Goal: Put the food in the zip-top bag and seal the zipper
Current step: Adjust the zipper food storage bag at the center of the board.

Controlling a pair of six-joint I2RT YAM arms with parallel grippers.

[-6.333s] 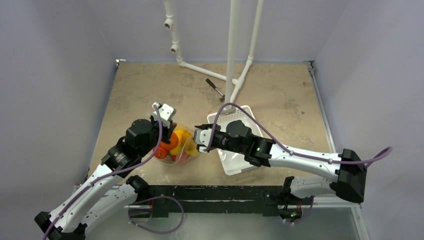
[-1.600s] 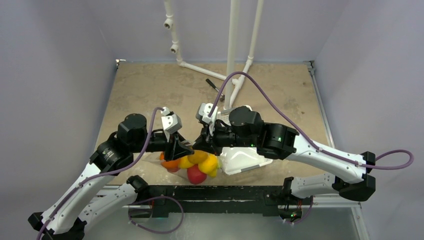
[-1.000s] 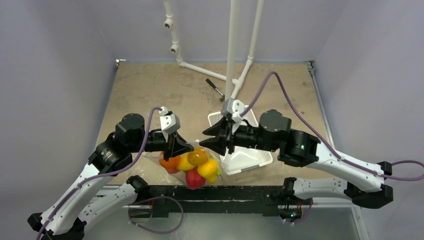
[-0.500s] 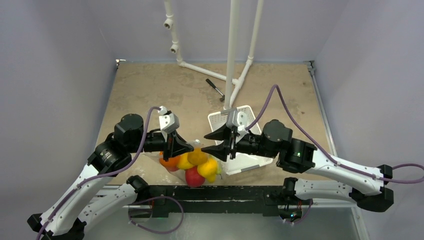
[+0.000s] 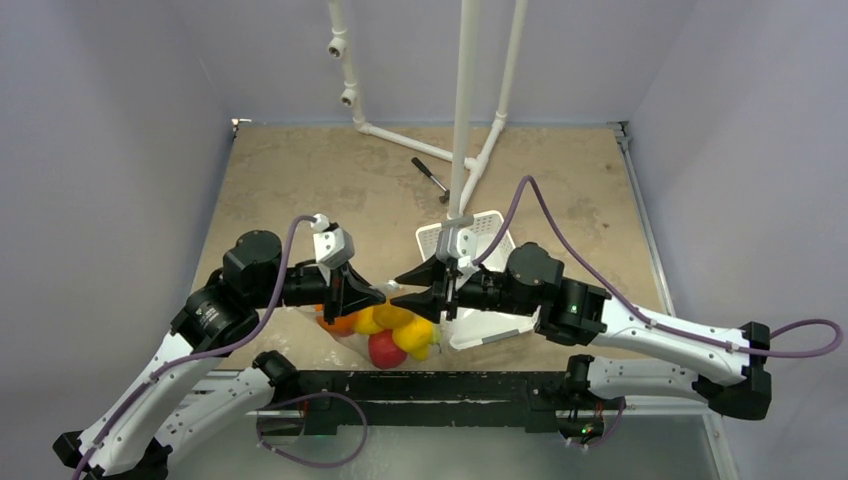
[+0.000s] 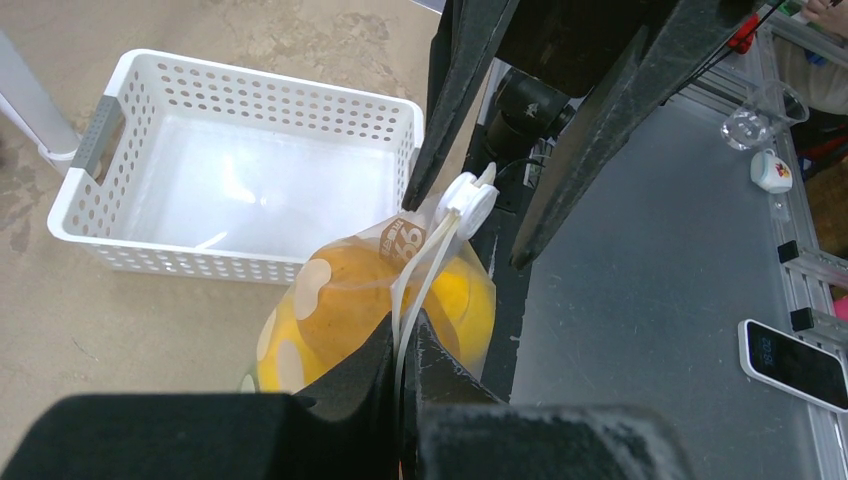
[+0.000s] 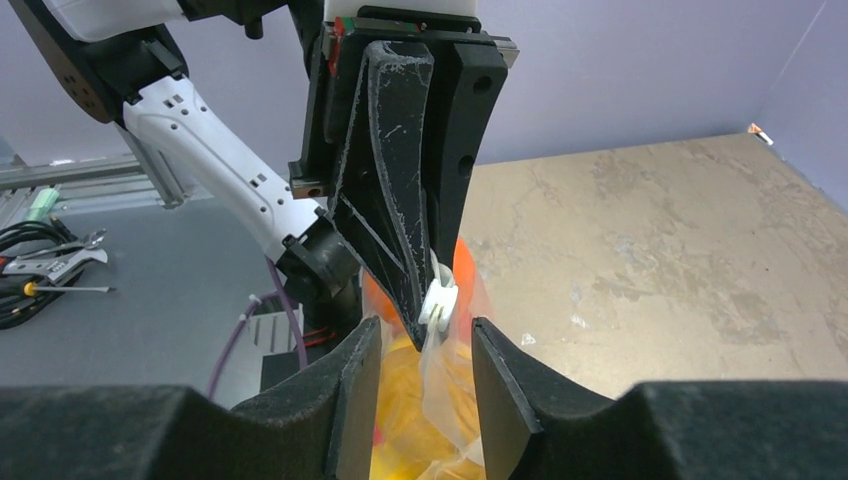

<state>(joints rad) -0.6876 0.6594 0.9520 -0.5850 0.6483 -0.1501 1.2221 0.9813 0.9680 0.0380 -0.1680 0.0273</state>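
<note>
Top external: zip-top bag [image 5: 388,328], probably mouth-up

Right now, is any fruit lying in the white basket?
No, the white basket shows only its bare floor.

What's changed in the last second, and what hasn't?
The right gripper, open, moved left from over the white tray toward the left gripper; its jaws now straddle the mouth of the zip-top bag. Unchanged: left gripper shut on the zipper, food inside the hanging bag.
</note>
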